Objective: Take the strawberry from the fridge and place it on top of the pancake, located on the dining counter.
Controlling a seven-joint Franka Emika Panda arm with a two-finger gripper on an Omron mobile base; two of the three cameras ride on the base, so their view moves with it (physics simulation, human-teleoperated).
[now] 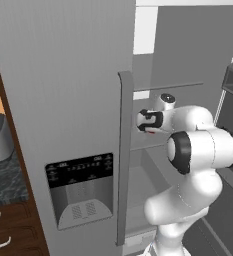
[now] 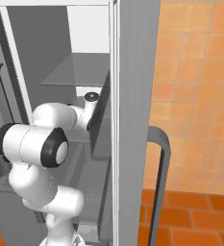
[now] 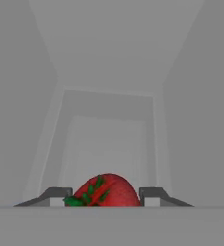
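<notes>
Gripper (image 3: pixel 104 199) sat inside the fridge (image 1: pixel 63 100), fingers (image 3: pixel 56 194) apart with the strawberry (image 3: pixel 106 191) between them; whether the pads touched it couldn't be told from the hand view. Berry judged light, soft and easily bruised, skin a bit slick, so take it across the widest part of the body with low force, not at the green leaves (image 3: pixel 87 196) or the tapered tip. Beyond it the fridge interior ran back as bare grey walls with nothing else nearby. From the base views the arm (image 1: pixel 198 145) reached in past the closed left door's handle (image 1: pixel 123 150), with a shelf (image 2: pixel 75 72) above the wrist and the open right door (image 2: pixel 132 96) close alongside, so the way out looked narrow: probably best straight back, keeping low under the shelf edge.
</notes>
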